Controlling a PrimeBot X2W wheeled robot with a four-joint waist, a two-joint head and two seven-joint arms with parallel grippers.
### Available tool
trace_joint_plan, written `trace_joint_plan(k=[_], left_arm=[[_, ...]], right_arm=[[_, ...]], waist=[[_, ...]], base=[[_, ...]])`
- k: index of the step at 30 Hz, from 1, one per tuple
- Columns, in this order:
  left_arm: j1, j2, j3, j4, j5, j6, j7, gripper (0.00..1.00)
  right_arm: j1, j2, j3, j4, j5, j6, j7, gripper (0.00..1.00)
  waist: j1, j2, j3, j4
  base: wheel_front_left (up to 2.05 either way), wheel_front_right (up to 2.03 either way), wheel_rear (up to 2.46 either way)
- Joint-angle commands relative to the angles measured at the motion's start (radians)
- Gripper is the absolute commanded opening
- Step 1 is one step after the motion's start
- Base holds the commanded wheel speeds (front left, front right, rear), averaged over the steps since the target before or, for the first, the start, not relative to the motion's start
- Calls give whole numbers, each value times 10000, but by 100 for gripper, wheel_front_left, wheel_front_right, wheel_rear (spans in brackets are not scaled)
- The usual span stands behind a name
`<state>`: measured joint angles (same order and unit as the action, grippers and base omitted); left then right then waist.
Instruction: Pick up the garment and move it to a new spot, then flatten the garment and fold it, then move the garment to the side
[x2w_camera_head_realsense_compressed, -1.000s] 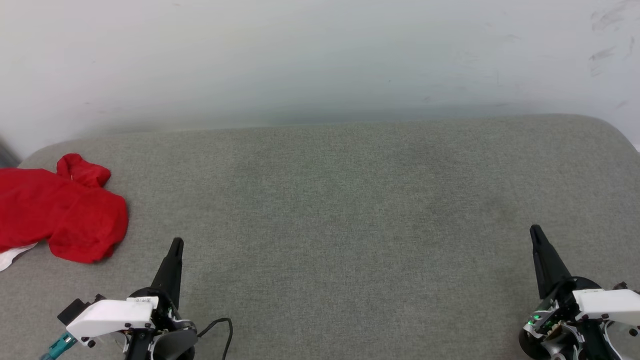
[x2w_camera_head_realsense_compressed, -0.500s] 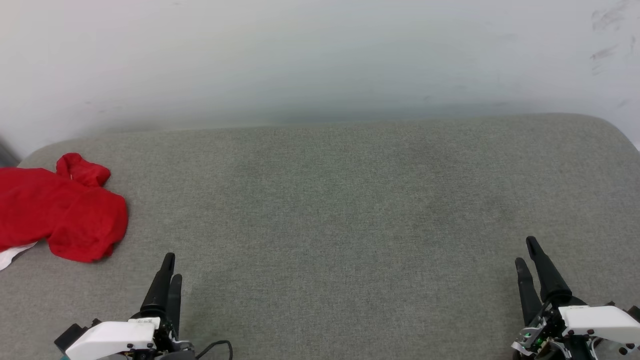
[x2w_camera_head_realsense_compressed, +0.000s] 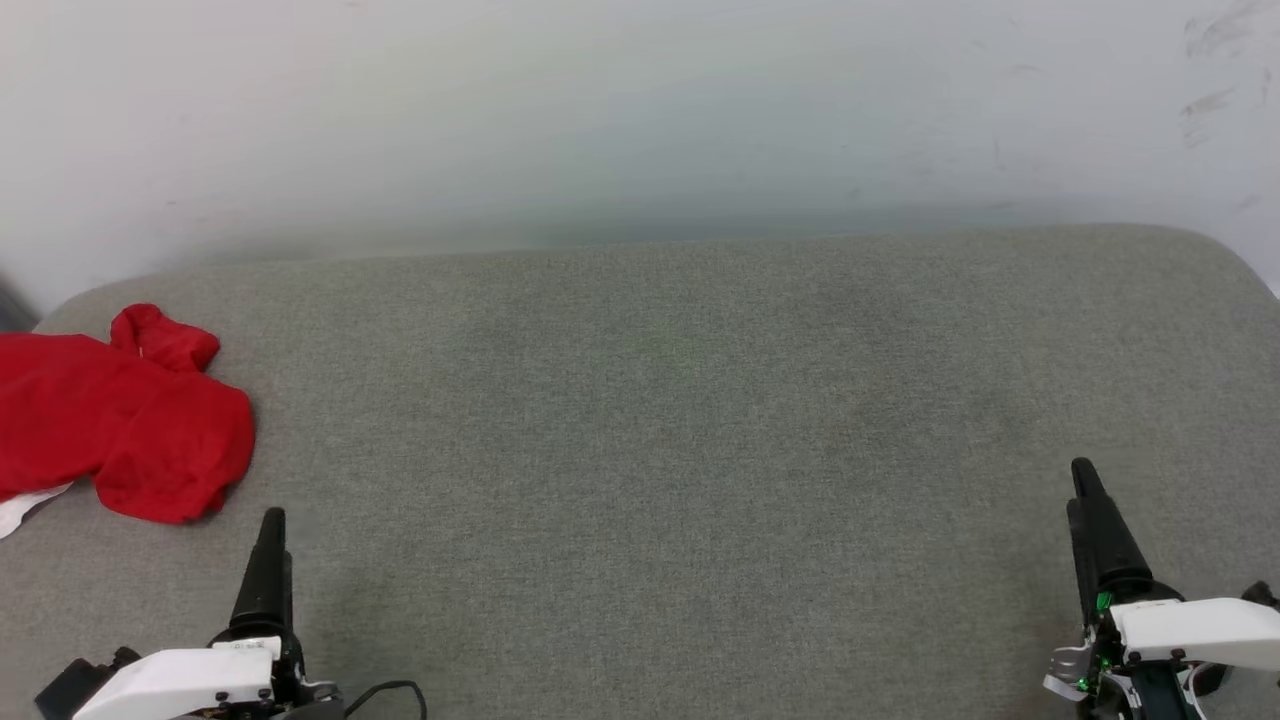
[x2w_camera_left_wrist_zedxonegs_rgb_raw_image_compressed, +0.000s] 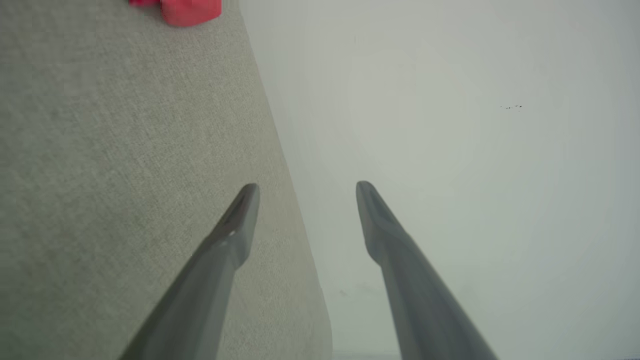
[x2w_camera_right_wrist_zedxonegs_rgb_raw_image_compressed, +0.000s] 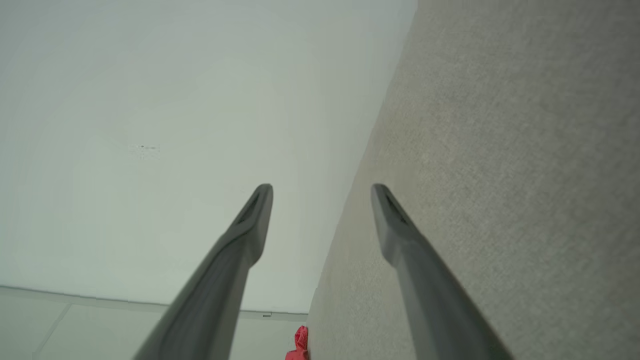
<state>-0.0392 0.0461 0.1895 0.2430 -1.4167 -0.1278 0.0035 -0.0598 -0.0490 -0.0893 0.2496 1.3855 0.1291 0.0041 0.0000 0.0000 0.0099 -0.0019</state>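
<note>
Garment is being seen as a crumpled red heap at the far left of the grey fabric tabletop, near the rear left corner. Part of it is being cut off by the left edge of the head view. A white patch is showing at its near edge. On the folds being shown, no lettering can be read. A small label is being carried on the white housing of the left tool, but it is too small to be read.

The left tool is being held low at the near left of the tabletop, apart from the garment and nearer the robot. In the head view its two dark fingers are being seen edge-on, one behind the other. In the left wrist view the jaws are being held wide apart, with tabletop and pale wall being seen through the gap and nothing being gripped or touched. A corner of red cloth is being caught at the top edge of that view.

The right tool is being held at the near right, well apart from the garment, with a green light glowing on its body. In the right wrist view its jaws are likewise being held wide apart, and nothing is being gripped. A scrap of red is being glimpsed at the bottom edge of that view.

A dark cable is being seen beside the left tool.
</note>
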Motion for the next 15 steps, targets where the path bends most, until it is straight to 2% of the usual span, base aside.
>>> trace_joint_plan(k=[1, 10, 11, 15], left_arm=[[-97, 28, 284, -251, 398, 0, -137, 100], [-161, 32, 642, -1549, 2639, 119, -480, 100], [-161, 32, 642, -1549, 2639, 119, -480, 100], [-21, 33, 345, -2193, 3698, 433, -626, 100]], right_arm=[[-288, -24, -138, -334, -708, 17, -141, 100], [-482, -25, -152, -1454, -3719, 18, -484, 100], [-482, -25, -152, -1454, -3719, 18, -484, 100], [-478, -26, 259, -2001, -5252, 18, -624, 100]], waist=[[0, 0, 9, -1], [0, 0, 77, 1], [0, 0, 77, 1], [0, 0, 93, -11]], base=[[0, 0, 0], [0, 0, 0], [0, 0, 0], [0, 0, 0]])
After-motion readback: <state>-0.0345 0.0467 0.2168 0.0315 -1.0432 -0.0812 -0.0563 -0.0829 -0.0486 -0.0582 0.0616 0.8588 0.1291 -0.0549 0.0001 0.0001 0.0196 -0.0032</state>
